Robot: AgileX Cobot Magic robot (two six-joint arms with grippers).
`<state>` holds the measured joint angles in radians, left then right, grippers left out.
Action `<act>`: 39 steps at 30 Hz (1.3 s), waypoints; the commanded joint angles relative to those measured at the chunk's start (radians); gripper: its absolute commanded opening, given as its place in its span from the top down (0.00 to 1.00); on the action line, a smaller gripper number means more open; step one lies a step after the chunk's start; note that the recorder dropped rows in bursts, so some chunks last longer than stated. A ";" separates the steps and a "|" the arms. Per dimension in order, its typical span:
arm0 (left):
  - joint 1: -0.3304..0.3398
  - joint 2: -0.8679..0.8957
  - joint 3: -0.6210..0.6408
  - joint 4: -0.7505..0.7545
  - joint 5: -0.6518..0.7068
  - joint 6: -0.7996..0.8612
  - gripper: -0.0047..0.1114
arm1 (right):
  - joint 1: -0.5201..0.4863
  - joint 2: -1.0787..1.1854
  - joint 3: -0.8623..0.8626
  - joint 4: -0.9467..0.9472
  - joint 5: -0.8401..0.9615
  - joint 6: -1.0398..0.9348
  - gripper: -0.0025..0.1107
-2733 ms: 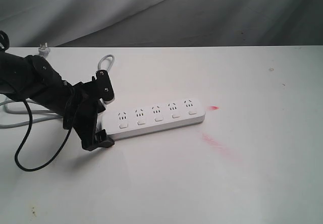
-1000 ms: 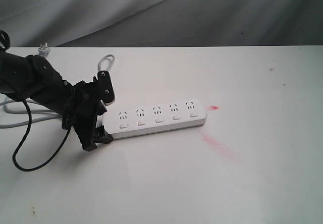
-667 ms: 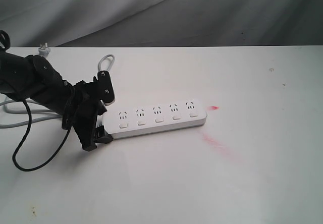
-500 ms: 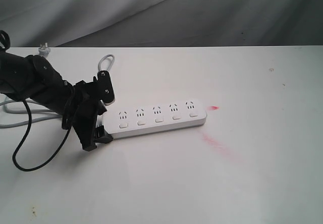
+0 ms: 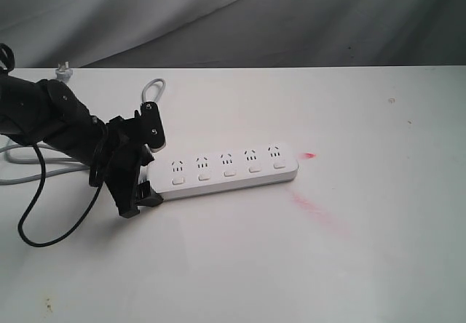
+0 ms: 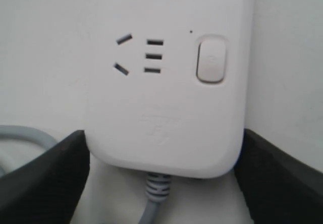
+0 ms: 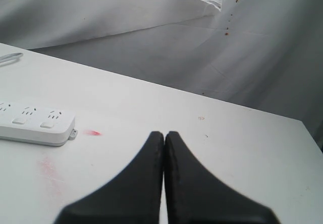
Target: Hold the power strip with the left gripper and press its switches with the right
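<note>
The white power strip (image 5: 233,174) lies flat on the white table, with its five switches (image 5: 228,172) in a row on the near side. My left gripper (image 5: 149,164) is shut on its cord end, one black finger on each long side. The left wrist view shows the strip (image 6: 161,103) filling the gap between both fingers (image 6: 45,178), with one switch (image 6: 211,60) in sight. My right gripper (image 7: 164,134) is shut on nothing, off the exterior view and well away from the strip's free end (image 7: 35,125).
The grey cord (image 5: 153,84) loops behind the strip and ends in a plug (image 5: 64,70) at the table's far edge. A loose black cable (image 5: 33,217) hangs from the left arm. Red smears (image 5: 317,210) mark the table past the strip's free end.
Since 2.7 s ago my left gripper's near finger has closed in against the strip, nudging the strip slightly. Nothing has moved in the last second.
</note>
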<state>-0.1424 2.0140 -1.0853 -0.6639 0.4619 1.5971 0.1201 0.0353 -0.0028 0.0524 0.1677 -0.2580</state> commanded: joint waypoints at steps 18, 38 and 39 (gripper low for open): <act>0.002 0.001 -0.002 0.019 -0.029 0.009 0.40 | -0.007 0.119 -0.254 -0.016 0.258 0.004 0.98; 0.002 0.001 -0.002 0.019 -0.029 0.009 0.40 | 0.379 1.082 -0.919 -0.062 0.359 0.004 0.98; 0.002 0.001 -0.002 0.019 -0.029 0.009 0.40 | 0.393 1.115 -0.926 -0.052 0.358 0.004 0.98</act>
<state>-0.1424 2.0140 -1.0853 -0.6639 0.4602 1.5971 0.4667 1.0748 -0.9020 -0.0112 0.5201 -0.2580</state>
